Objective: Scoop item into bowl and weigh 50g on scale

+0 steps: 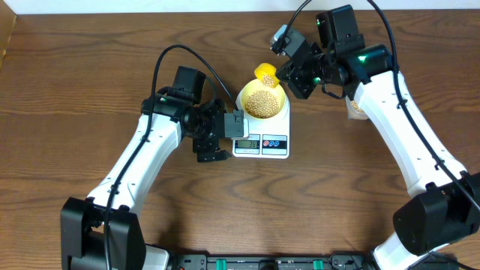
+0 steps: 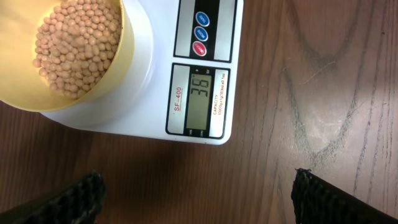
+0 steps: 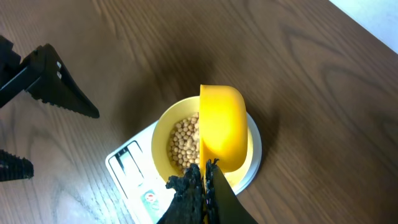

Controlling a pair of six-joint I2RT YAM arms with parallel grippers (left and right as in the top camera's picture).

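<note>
The pale-yellow bowl [image 1: 244,98] stands on the white scale [image 1: 262,145], holding a heap of tan beans [image 1: 262,103]. In the left wrist view the beans [image 2: 78,43] cover only the bowl's bottom, and the scale [image 2: 155,56] display reads 36. My right gripper [image 1: 289,75] is shut on the handle of a bright yellow scoop [image 1: 265,74]. The scoop [image 3: 224,130] is tipped on edge over the bowl's [image 3: 160,140] far side. My left gripper [image 1: 223,135] is open and empty beside the scale's left end, fingertips [image 2: 81,193] wide apart above bare wood.
A tan patch [image 1: 355,109] shows behind the right arm, mostly hidden. The table's far edge [image 1: 150,13] runs along the top. The black cable [image 1: 172,54] of the left arm loops over the wood left of the scale.
</note>
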